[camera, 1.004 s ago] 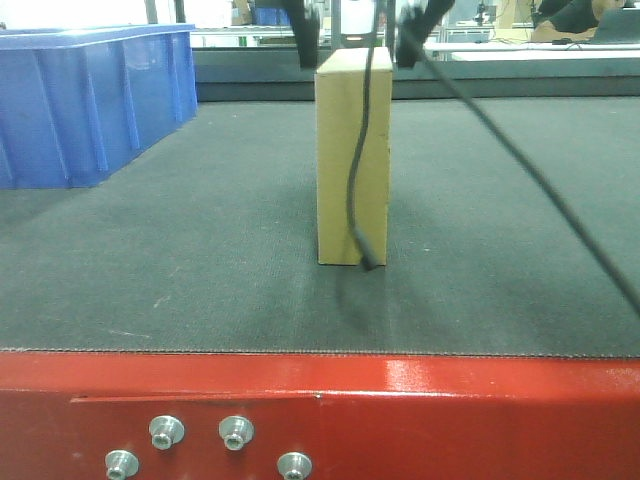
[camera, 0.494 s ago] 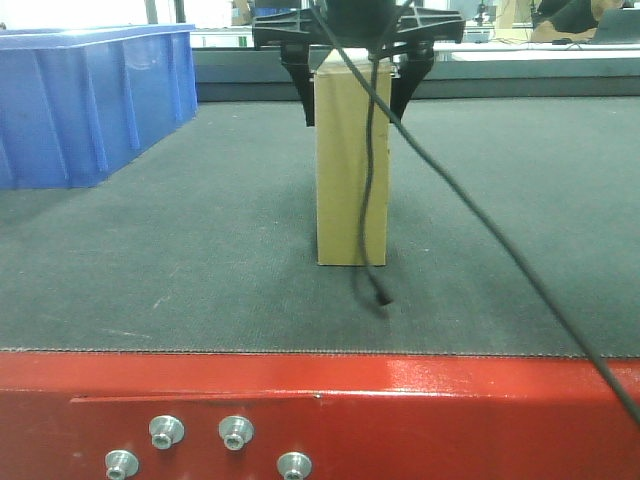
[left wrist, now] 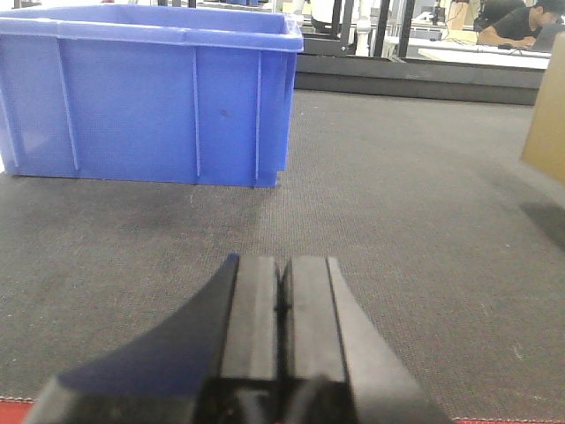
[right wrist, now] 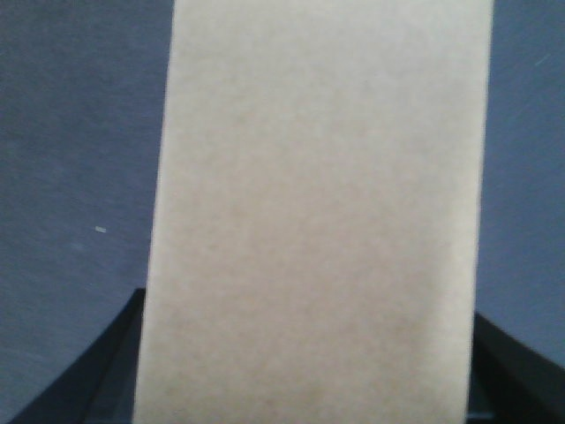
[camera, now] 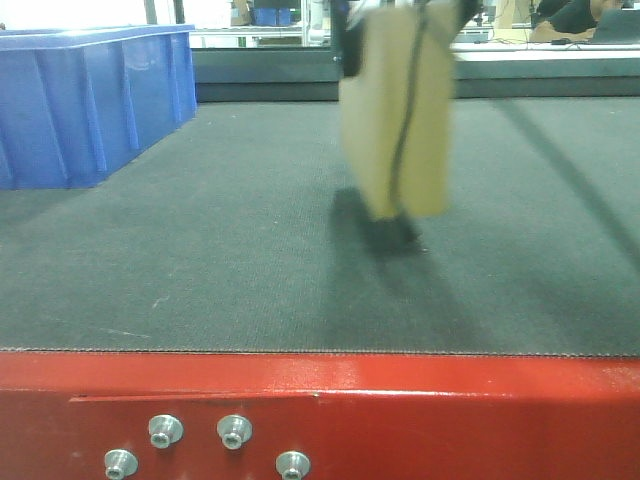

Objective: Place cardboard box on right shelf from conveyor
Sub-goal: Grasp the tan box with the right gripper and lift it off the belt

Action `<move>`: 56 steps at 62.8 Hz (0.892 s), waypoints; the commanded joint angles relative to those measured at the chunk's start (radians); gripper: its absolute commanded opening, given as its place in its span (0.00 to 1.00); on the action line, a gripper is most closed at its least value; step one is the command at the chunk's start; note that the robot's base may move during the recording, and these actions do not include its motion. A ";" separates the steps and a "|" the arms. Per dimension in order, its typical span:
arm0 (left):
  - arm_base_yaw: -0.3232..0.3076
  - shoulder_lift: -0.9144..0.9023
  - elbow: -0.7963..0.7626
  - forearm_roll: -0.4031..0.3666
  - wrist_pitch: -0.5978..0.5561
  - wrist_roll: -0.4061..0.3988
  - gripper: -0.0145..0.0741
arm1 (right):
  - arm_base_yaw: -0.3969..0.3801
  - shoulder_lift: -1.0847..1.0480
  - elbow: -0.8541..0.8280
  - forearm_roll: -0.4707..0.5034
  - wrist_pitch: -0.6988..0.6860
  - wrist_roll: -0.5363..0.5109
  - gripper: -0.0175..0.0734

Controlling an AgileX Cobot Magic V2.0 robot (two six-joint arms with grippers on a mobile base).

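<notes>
The tan cardboard box [camera: 400,110] hangs blurred and slightly tilted just above the dark grey conveyor belt [camera: 200,250], with its shadow beneath it. My right gripper [camera: 405,20] is shut on the box's top, mostly cut off by the upper edge. In the right wrist view the cardboard box [right wrist: 318,212] fills the frame, with dark fingers [right wrist: 97,371] at both lower corners. My left gripper [left wrist: 282,291] is shut and empty low over the belt, and the cardboard box [left wrist: 549,115] shows at the far right edge. The right shelf is out of view.
A large blue plastic bin [camera: 80,100] stands on the belt at the back left, also the blue bin [left wrist: 150,97] ahead of the left gripper. The red front frame [camera: 420,400] with silver bolts borders the belt. A black cable [camera: 405,130] dangles before the box.
The right gripper came down over the standing box, shut on its top and lifted it off the belt. The box has shifted right and tilted.
</notes>
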 commanded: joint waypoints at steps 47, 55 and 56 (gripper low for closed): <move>0.000 -0.010 -0.003 -0.009 -0.091 -0.007 0.03 | -0.259 -0.679 0.772 0.240 -0.327 -0.392 0.42; 0.000 -0.010 -0.003 -0.009 -0.091 -0.007 0.03 | -0.259 -0.832 0.857 0.238 -0.323 -0.392 0.42; 0.000 -0.010 -0.003 -0.009 -0.091 -0.007 0.03 | -0.259 -0.848 0.867 0.238 -0.320 -0.392 0.42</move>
